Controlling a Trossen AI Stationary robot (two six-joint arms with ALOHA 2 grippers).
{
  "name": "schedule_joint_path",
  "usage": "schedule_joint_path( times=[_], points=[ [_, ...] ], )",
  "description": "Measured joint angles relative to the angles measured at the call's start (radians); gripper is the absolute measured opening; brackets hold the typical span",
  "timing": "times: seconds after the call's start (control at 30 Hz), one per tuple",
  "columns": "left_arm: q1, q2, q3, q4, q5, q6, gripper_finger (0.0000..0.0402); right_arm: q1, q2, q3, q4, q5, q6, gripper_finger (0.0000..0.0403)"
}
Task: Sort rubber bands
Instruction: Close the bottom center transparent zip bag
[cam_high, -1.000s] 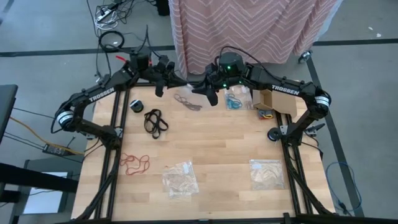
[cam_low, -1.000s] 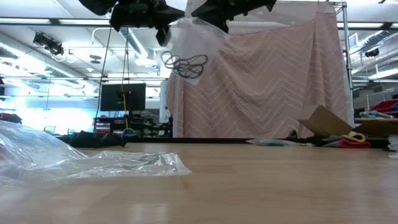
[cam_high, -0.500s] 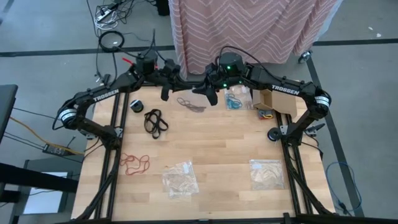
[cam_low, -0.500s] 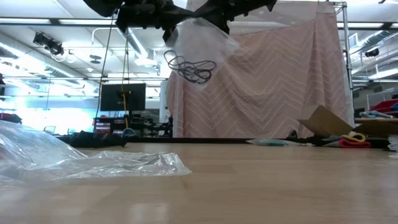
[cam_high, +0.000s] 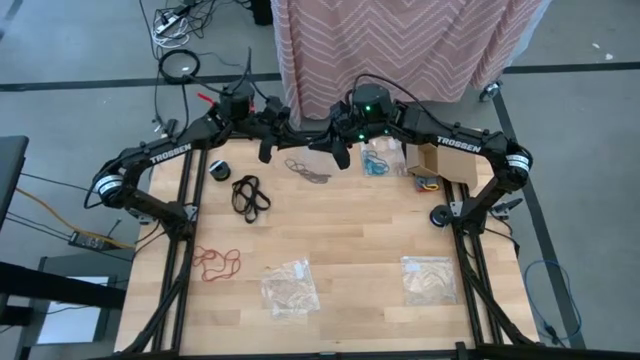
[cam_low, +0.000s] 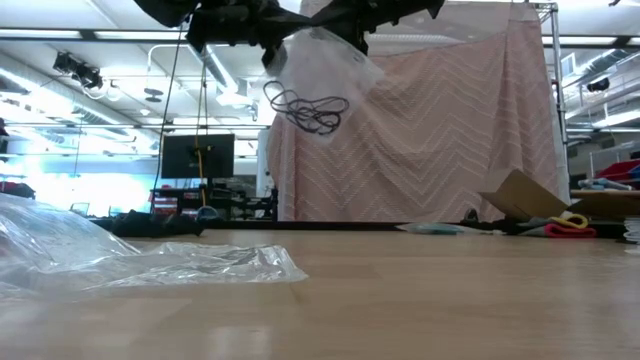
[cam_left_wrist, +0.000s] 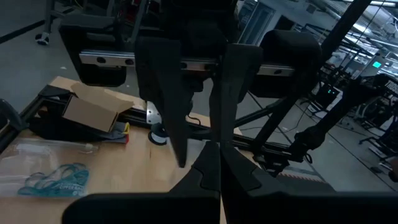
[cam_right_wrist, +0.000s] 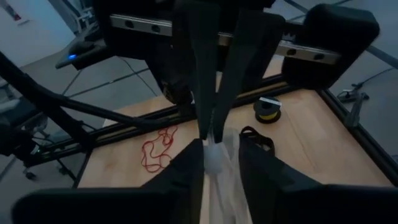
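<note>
Rubber bands (cam_low: 308, 108), a dark cluster, hang inside a clear plastic bag (cam_low: 325, 70) held high over the worktop (cam_high: 340, 235) at its far edge. Left end effector (cam_high: 268, 142) and right end effector (cam_high: 338, 152) meet there, the left one pinching the bag's top. "TROSSEN" is printed on both arms.

Beyond my wooden desk (cam_high: 340, 230) hangs a pink zigzag-patterned curtain (cam_low: 440, 130). Grey floor (cam_high: 70, 60) surrounds it, with cables (cam_high: 180, 20) at the upper left. In the low view, ceiling lights (cam_low: 225, 98) glow above a dark monitor (cam_low: 197, 156).
</note>
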Motion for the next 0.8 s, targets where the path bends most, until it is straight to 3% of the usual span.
schedule_joint_path(
  times=[0.17, 0.4, 0.8],
  points=[
    [0.0, 0.0, 0.0, -0.006, -0.002, 0.001, 0.0, 0.0, 0.0, 0.0, -0.007, 0.003, 0.008, 0.0088],
    [-0.001, 0.0, 0.0, -0.006, 0.0, 0.0, 0.0, 0.0, 0.0, 0.0, -0.012, -0.021, 0.0, 0.0012],
    [0.012, 0.001, -0.001, -0.008, -0.006, -0.002, 0.0, 0.0, 0.0, 0.002, -0.047, -0.009, 0.009, 0.0004]
  ],
)
